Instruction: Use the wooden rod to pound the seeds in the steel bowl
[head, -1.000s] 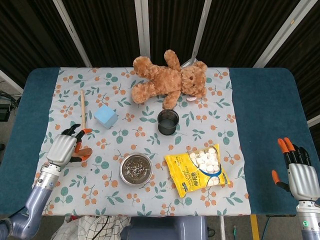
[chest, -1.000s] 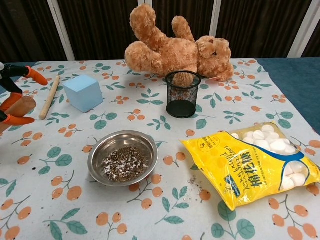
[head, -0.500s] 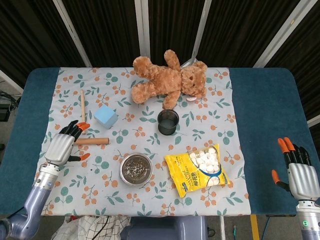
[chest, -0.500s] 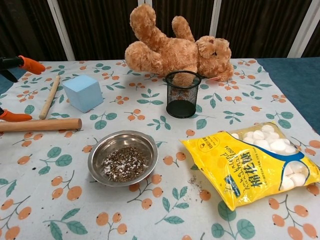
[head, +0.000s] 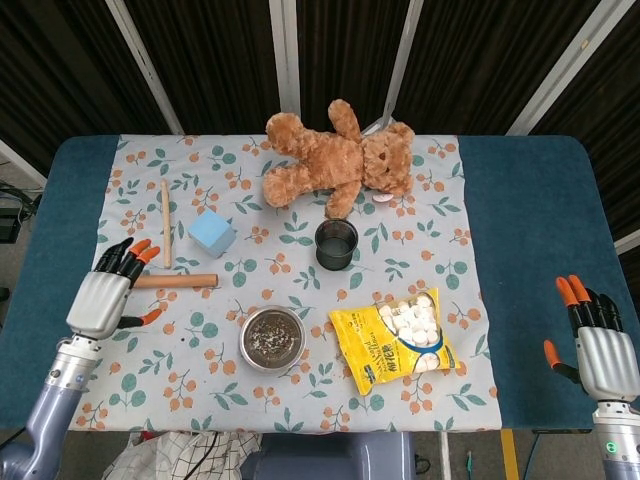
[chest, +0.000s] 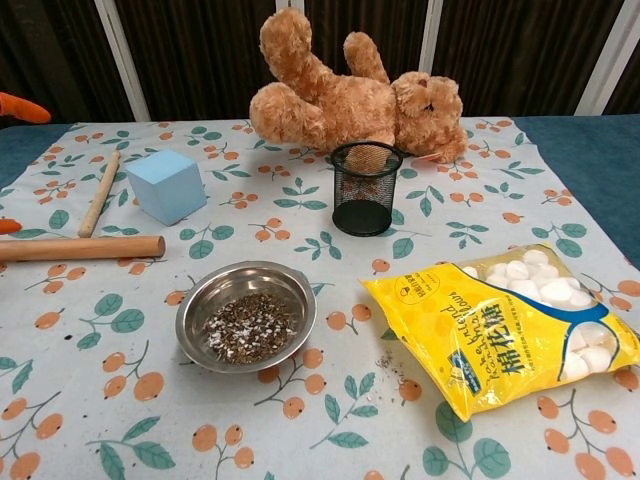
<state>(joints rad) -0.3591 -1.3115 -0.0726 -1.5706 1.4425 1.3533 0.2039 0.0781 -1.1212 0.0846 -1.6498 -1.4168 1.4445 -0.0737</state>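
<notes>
Head view. The left hand (head: 100, 300) hovers at the left edge of the floral cloth (head: 440, 200) that covers the surface, fingers (head: 128, 254) spread and holding nothing. The wooden rod (head: 176, 281) lies flat on the cloth just beside those fingers, pointing toward the centre; whether a fingertip touches its near end cannot be told. The steel bowl (head: 272, 338), filled with dark and pale seeds (head: 271, 337), sits near the front edge, apart from the rod. A thinner stick (head: 166, 222) lies lengthwise beside a blue cube (head: 211, 233). A black mesh cup (head: 336, 244) stands upright at centre, with a teddy bear (head: 338, 158) lying behind it. A yellow bag of marshmallows (head: 396, 338) lies right of the bowl. The right hand (head: 604, 352) stays off the cloth at the far right over the blue surface, fingers extended, empty.

Chest view. The rod (chest: 82, 248) lies crosswise at left, behind and left of the bowl (chest: 246, 314). The seeds (chest: 247, 328) cover the bowl's bottom. Only orange fingertips (chest: 20, 107) of the left hand show at the left frame edge. The cube (chest: 167, 185), mesh cup (chest: 364, 187), bear (chest: 350, 98) and bag (chest: 510, 335) stand as above.
</notes>
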